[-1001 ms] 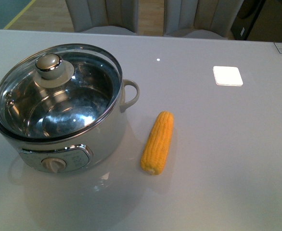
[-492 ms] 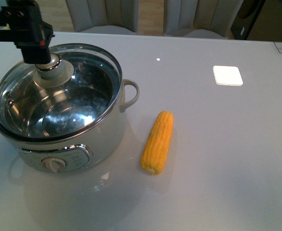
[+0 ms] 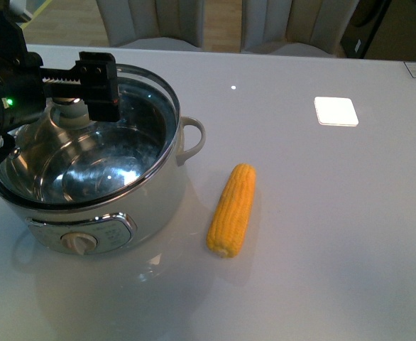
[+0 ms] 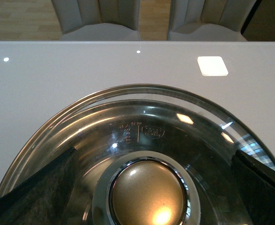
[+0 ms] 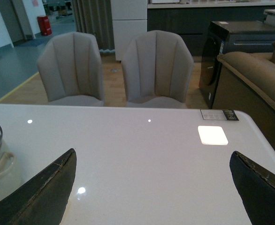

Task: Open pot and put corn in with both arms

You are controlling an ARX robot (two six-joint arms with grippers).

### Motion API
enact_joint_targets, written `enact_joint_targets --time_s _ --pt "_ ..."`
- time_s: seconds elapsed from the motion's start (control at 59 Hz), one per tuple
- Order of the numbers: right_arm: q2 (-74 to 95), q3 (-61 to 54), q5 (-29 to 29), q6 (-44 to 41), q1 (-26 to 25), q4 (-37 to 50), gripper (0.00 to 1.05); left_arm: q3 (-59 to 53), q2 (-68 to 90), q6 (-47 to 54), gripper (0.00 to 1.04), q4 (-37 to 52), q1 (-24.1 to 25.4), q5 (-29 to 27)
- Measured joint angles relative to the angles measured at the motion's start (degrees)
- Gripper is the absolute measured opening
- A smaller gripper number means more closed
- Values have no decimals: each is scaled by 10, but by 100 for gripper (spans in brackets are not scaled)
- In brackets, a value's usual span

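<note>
White table (image 3: 336,227), lidded white pot (image 3: 162,202), yellow corn (image 3: 232,210)

The pale worktop (image 3: 336,249) carries the pot (image 3: 162,195). The corn (image 3: 232,210) lies just right of the pot, not touching

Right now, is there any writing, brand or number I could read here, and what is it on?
No text is legible.
Stamp in the glass lid, above its knob: embossed characters, too blurred to read.
Sticker at the far corner of the table: print too small to read.
Front panel of the pot: any markings are too small to read.
</note>
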Motion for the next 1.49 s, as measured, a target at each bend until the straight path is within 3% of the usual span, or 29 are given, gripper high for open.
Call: enact_joint_targets --time_s 0.679,0.78,1.069,1.493 --pt "0 0 0 0 0 0 96 8 54 -31 97 37 -12 -23" --pt "0 0 0 0 0 0 96 8 57 -33 88 41 -12 -28" --pt "0 0 0 0 0 0 96 11 57 -43 46 42 -14 -39" --pt "0 0 0 0 0 0 96 12 48 -37 45 29 -20 -54"
